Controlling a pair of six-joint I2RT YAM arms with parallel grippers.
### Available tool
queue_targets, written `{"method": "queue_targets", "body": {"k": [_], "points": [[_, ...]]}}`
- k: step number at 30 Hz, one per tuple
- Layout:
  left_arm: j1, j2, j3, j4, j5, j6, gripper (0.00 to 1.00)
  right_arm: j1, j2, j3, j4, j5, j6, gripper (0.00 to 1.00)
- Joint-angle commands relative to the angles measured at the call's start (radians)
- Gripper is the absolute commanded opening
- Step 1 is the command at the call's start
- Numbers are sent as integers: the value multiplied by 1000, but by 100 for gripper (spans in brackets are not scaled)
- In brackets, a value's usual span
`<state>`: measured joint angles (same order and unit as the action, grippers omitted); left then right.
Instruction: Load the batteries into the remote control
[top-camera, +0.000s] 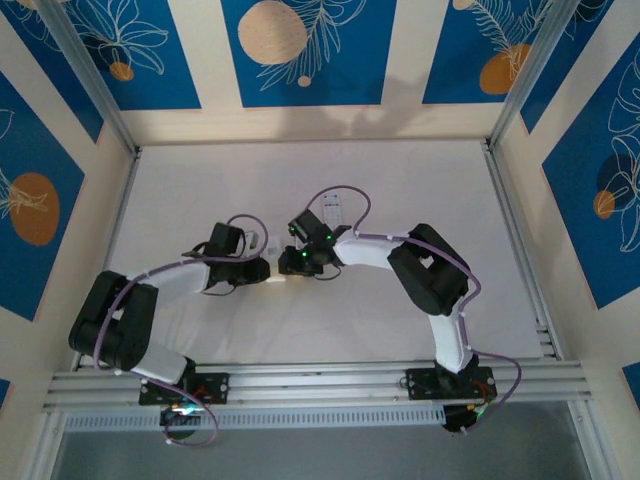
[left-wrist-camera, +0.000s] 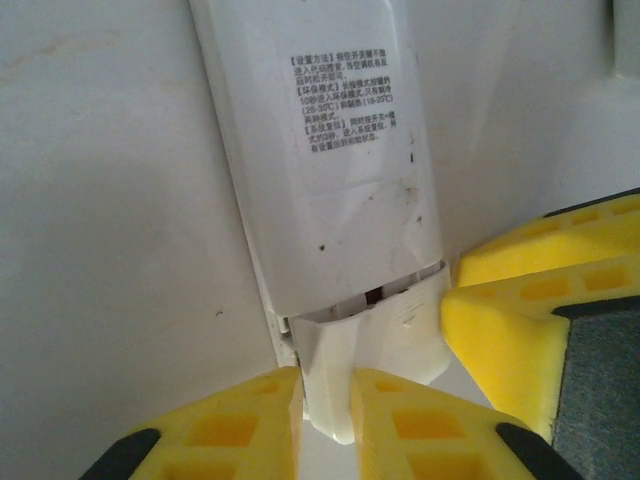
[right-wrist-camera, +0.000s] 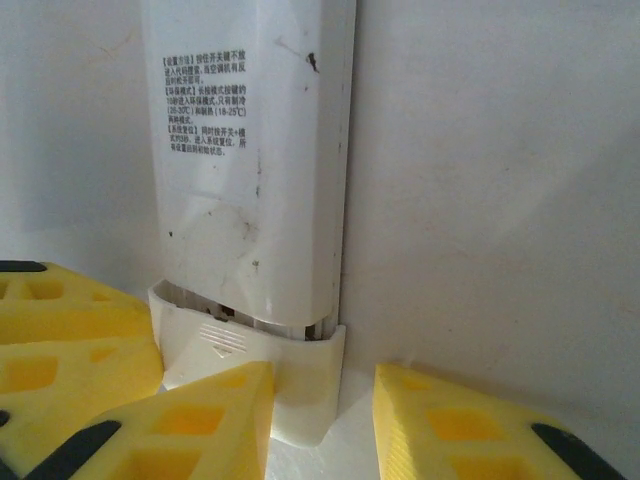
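The white remote control (left-wrist-camera: 340, 150) lies back up on the table, its printed label showing. Its battery cover (left-wrist-camera: 390, 330) is slid partly off the near end, leaving a dark slit. My left gripper (left-wrist-camera: 325, 385) is closing on the cover's left edge, both yellow fingers close beside it. In the right wrist view the remote control (right-wrist-camera: 250, 150) and the cover (right-wrist-camera: 300, 385) show again. My right gripper (right-wrist-camera: 325, 378) is open around the cover's corner: one finger touches it, the other stands apart. Both grippers meet mid-table (top-camera: 280, 268). The batteries are out of view.
The right gripper's yellow fingers (left-wrist-camera: 520, 310) sit close beside the cover on the right. The left gripper's fingers (right-wrist-camera: 70, 340) crowd the cover's other side. A small white object (top-camera: 334, 212) lies just behind the right wrist. White table (top-camera: 420, 180) all round.
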<state>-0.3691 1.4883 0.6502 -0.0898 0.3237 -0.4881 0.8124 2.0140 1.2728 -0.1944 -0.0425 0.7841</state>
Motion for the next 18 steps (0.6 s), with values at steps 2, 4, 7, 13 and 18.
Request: {"method": "queue_targets", "body": {"k": [2, 4, 7, 13, 18], "points": [[-7, 52, 10, -1, -40, 10, 17, 7, 29, 39, -33, -13, -31, 31], [-7, 67, 8, 4, -44, 8, 15, 8, 34, 53, -47, -6, -41, 30], [-7, 84, 1, 13, -65, 1, 12, 11, 41, 75, -67, 0, -57, 28], [-7, 99, -23, 12, -131, -16, 7, 24, 67, 125, -109, 11, -85, 24], [-7, 117, -55, 40, -141, -25, 5, 34, 81, 148, -117, 2, -91, 24]]}}
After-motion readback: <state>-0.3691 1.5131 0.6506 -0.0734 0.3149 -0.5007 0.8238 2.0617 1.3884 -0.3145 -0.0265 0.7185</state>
